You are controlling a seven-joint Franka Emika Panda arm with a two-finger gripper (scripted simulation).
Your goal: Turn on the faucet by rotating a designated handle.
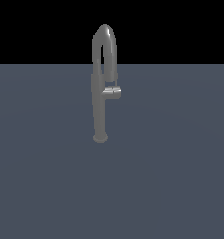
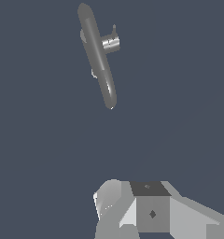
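Note:
The faucet is a tall slim grey column on a small round base, with a high arched spout on top. The handle is a short stubby grey cylinder sticking out sideways from the column, toward the exterior view's right. The wrist view looks down on the faucet, with the handle poking out from its side. My gripper shows only in the wrist view, as grey finger parts at the frame edge. It is well apart from the faucet and holds nothing. The arm does not show in the exterior view.
The faucet stands on a flat dark blue-grey surface that fills the lower part of the exterior view. Above its far edge is black background. No other object is in view.

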